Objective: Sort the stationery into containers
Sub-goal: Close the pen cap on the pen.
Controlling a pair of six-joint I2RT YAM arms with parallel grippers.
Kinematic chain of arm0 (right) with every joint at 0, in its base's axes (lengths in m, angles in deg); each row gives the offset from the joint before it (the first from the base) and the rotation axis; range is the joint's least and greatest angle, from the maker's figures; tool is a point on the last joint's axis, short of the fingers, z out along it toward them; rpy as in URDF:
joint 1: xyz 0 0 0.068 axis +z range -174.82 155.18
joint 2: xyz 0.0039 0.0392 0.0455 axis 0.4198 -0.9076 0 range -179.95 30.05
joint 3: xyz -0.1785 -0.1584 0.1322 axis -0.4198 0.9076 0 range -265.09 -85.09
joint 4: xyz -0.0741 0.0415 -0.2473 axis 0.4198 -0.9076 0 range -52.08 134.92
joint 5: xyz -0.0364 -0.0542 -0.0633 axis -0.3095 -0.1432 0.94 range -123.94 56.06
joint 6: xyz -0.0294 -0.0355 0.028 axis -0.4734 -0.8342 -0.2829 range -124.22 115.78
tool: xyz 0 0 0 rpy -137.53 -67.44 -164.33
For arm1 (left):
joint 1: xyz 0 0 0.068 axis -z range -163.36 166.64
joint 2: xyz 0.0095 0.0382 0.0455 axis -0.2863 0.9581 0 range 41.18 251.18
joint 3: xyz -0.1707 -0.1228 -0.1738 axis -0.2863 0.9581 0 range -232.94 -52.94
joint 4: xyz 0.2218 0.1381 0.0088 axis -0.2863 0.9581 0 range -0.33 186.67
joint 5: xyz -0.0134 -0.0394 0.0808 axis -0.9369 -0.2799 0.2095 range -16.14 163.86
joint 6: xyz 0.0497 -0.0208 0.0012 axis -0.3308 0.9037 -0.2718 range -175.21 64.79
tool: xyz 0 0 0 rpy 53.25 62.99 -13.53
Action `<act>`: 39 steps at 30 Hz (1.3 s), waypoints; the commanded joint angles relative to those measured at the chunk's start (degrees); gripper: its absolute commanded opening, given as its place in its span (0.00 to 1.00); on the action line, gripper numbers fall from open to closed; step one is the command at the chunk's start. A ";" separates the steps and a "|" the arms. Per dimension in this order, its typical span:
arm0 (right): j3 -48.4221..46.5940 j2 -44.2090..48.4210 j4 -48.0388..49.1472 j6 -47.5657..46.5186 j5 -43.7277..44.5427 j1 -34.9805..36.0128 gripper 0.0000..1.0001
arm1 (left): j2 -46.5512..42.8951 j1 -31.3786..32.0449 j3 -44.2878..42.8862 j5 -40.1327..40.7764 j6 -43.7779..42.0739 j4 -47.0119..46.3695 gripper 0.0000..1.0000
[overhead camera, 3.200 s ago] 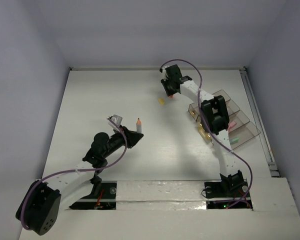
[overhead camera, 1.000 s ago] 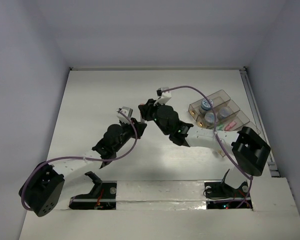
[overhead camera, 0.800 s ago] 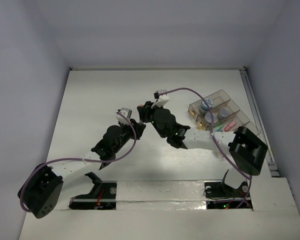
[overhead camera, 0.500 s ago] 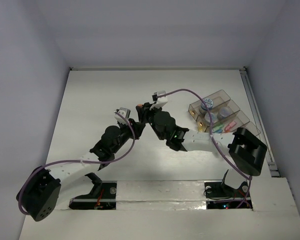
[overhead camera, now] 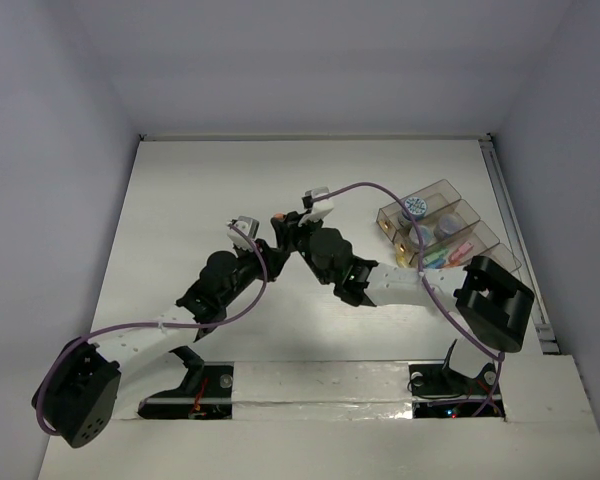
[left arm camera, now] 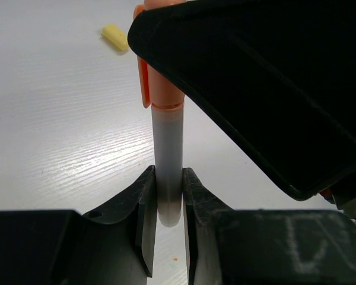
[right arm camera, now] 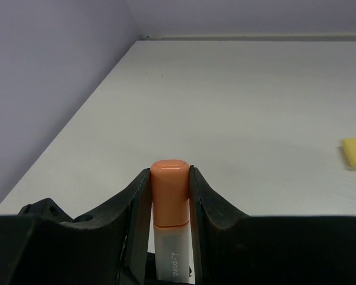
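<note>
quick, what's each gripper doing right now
left gripper: shut on the orange-capped pen, at its grey barrel end
right gripper: shut on the same pen, around its orange cap

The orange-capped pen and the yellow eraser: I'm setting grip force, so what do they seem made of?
The pen looks like hard plastic: frosted translucent barrel, smooth orange cap with moulded clip. The yellow eraser is probably soft rubber or vinyl: dull, rounded block without shine. Look alone cannot confirm either.

Bright, even light, soft shadows; wrist views blur up close.
</note>
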 commanded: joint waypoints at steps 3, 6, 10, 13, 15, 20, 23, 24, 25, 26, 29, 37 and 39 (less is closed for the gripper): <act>-2.54 -0.42 -6.70 -0.57 -3.15 3.49 0.01 | -1.82 -1.66 -0.94 5.25 -0.57 -3.64 0.00; -2.46 -1.21 -7.59 0.48 -3.24 3.50 0.00 | -2.17 -1.66 -0.85 5.60 -0.66 -3.72 0.00; -1.58 -1.04 -8.82 1.88 -3.85 3.50 0.00 | -3.05 -1.66 -0.50 6.21 -0.57 -3.73 0.00; -0.18 -1.12 -9.70 4.08 -6.13 3.50 0.00 | -4.19 -2.19 -0.50 6.65 -0.13 -3.73 0.00; 0.70 -1.30 -10.05 6.28 -7.71 3.50 0.00 | -5.42 -2.19 -0.58 6.83 0.22 -3.37 0.00; 4.74 -1.13 -8.83 11.72 -12.02 3.50 0.00 | -9.20 -2.19 -1.38 8.76 1.10 -1.27 0.00; 6.32 -0.77 -8.73 13.48 -15.01 3.50 0.00 | -11.13 -2.19 -1.64 9.73 1.36 0.14 0.00; 6.85 -0.69 -8.56 13.75 -15.45 3.50 0.00 | -11.66 -2.19 -1.64 9.82 1.45 0.49 0.00; 7.29 -0.51 -8.47 14.10 -15.98 3.50 0.00 | -11.93 -2.19 -1.81 9.82 1.45 0.58 0.00; 7.73 -0.25 -8.38 14.54 -16.07 3.50 0.00 | -11.93 -2.19 -1.82 9.91 1.54 0.67 0.00; 9.05 0.02 -8.64 15.24 -17.12 3.50 0.00 | -11.84 -2.19 -2.17 10.17 1.72 0.49 0.00; 12.04 -0.77 -8.91 17.18 -19.14 4.64 0.00 | -11.14 -2.72 -4.01 10.52 1.45 -0.12 0.00; 12.48 -0.95 -8.82 17.88 -19.32 5.25 0.00 | -11.14 -3.33 -4.71 10.70 1.45 -0.47 0.00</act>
